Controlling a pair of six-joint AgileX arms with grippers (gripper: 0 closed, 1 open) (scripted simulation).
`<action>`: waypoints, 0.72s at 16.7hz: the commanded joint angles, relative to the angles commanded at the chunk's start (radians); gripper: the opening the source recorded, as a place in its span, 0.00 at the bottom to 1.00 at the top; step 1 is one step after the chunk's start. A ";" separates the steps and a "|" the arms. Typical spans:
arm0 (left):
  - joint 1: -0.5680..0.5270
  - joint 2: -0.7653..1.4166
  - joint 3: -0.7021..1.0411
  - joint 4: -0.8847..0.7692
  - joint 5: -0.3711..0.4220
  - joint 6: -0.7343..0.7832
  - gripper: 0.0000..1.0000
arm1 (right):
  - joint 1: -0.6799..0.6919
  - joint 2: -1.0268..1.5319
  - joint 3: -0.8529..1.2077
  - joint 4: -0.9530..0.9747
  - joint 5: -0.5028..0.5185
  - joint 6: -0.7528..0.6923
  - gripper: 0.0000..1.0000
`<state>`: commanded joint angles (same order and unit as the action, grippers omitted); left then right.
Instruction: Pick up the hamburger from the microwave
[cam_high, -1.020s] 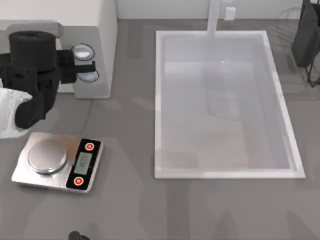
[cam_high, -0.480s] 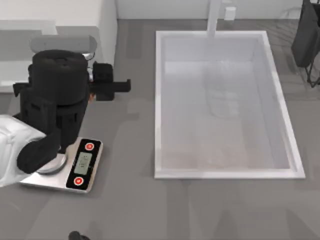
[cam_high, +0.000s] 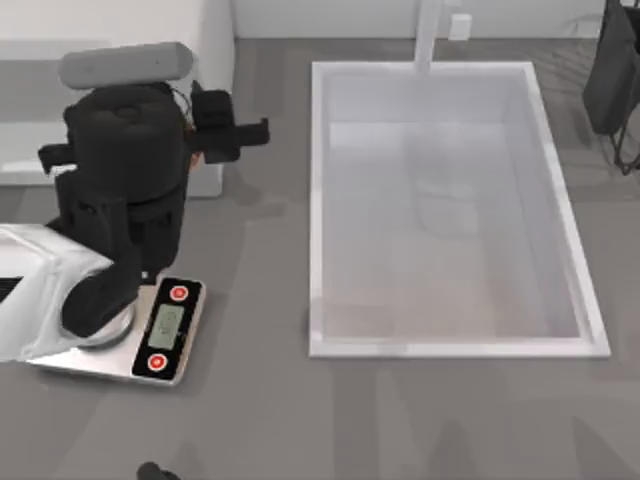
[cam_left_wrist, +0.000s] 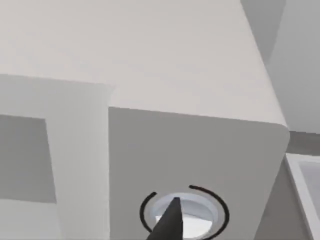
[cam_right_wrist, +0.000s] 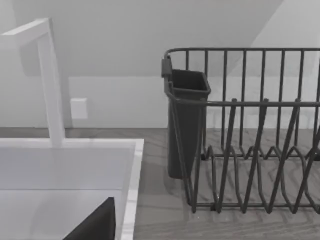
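The white microwave (cam_high: 215, 50) stands at the back left, and the left wrist view shows its grey panel (cam_left_wrist: 200, 155) with a round silver-rimmed dial (cam_left_wrist: 200, 210). My left arm hangs over the microwave's front. Its gripper (cam_high: 240, 130) points back, toward the microwave. An orange-brown sliver, the hamburger (cam_high: 197, 157), peeks out by the gripper's base; whether it is held I cannot tell. One dark fingertip (cam_left_wrist: 167, 227) crosses the dial. A dark fingertip (cam_right_wrist: 95, 225) of my right gripper shows over the sink's corner.
A steel kitchen scale (cam_high: 165, 330) with red buttons lies front left, partly under my left arm. A big white sink (cam_high: 450, 340) with a faucet (cam_right_wrist: 50, 85) takes up the middle. A dark dish rack (cam_right_wrist: 250, 130) with a cup holder stands at the far right.
My left arm has swung right and forward from the microwave's opening, now covering the dials and part of the scale. Its gripper moved right, then slightly back.
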<state>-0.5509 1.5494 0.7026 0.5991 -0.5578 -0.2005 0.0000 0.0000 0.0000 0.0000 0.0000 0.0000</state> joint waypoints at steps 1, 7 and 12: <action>0.000 0.034 -0.004 0.070 -0.007 -0.002 0.00 | 0.000 0.000 0.000 0.000 0.000 0.000 1.00; -0.006 0.325 -0.121 0.452 0.018 0.005 0.00 | 0.000 0.000 0.000 0.000 0.000 0.000 1.00; -0.015 0.464 -0.213 0.532 0.065 0.014 0.00 | 0.000 0.000 0.000 0.000 0.000 0.000 1.00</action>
<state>-0.5656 2.0136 0.4894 1.1308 -0.4928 -0.1865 0.0000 0.0000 0.0000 0.0000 0.0000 0.0000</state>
